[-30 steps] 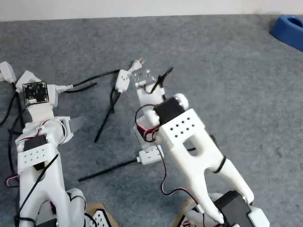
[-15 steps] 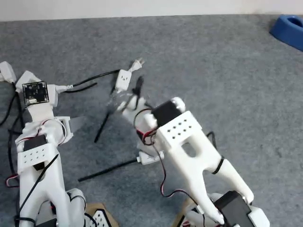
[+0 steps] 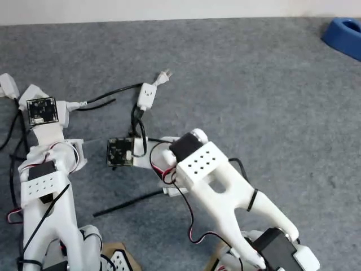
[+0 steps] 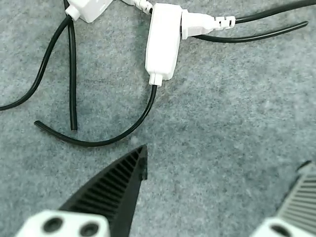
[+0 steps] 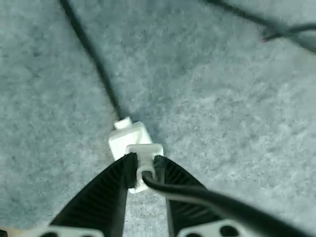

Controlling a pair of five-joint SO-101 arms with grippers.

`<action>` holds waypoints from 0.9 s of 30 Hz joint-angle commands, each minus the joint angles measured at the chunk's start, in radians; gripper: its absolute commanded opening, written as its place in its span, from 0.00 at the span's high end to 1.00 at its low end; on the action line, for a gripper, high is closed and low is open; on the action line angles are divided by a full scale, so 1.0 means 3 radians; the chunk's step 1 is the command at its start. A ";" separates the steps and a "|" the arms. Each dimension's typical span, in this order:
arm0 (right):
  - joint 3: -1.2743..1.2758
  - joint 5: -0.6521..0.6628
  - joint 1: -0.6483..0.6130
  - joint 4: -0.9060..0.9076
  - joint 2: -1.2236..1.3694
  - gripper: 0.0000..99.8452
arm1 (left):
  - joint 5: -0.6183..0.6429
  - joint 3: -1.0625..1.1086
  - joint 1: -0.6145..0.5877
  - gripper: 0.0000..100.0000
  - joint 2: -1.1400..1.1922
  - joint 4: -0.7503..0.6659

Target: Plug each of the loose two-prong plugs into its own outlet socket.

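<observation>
The grey bench [image 3: 271,101] bears black cords [image 4: 72,74]; above the bench the left tool [image 4: 224,158] hangs released; low over the bench the right tool [image 5: 144,159] is clenched on a white plug [image 5: 144,149]; a socket [image 5: 127,137] lies on the bench, below that plug.

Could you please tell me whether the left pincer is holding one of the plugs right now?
No, the left pincer is open and empty, hanging above the grey carpet.
</observation>
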 commanded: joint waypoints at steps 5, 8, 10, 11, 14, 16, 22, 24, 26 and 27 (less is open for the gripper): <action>0.0064 0.0133 -0.0033 -0.0074 -0.0284 0.99 | 0.0010 0.0049 0.0008 0.57 -0.0064 -0.0056; 0.0100 0.0143 -0.0033 -0.0038 -0.0580 0.99 | 0.0010 0.0049 0.0008 0.57 -0.0064 -0.0056; 0.0202 0.0143 -0.0028 0.0028 -0.0724 0.99 | 0.0010 0.0049 0.0008 0.57 -0.0064 -0.0056; 0.0284 0.0143 -0.0028 0.0033 -0.0795 0.99 | 0.0010 0.0054 0.0008 0.57 -0.0064 -0.0056; 0.0473 0.0143 -0.0023 0.0043 -0.0964 0.99 | 0.0010 0.0054 0.0008 0.57 -0.0064 -0.0056; 0.0565 0.0143 -0.0033 0.0038 -0.1041 0.99 | 0.0010 0.0054 0.0008 0.57 -0.0064 -0.0056; 0.0754 0.0138 -0.0033 -0.0120 -0.1066 0.99 | 0.0010 0.0054 0.0008 0.57 -0.0064 -0.0056; 0.0806 0.0143 -0.0033 -0.0182 -0.1066 0.99 | 0.0010 0.0054 0.0008 0.57 -0.0064 -0.0056; 0.0826 0.0143 -0.0038 -0.0248 -0.1061 0.99 | 0.0010 0.0054 0.0008 0.57 -0.0064 -0.0056; 0.0852 0.0143 -0.0049 -0.0274 -0.1061 0.99 | 0.0010 0.0054 0.0008 0.57 -0.0064 -0.0056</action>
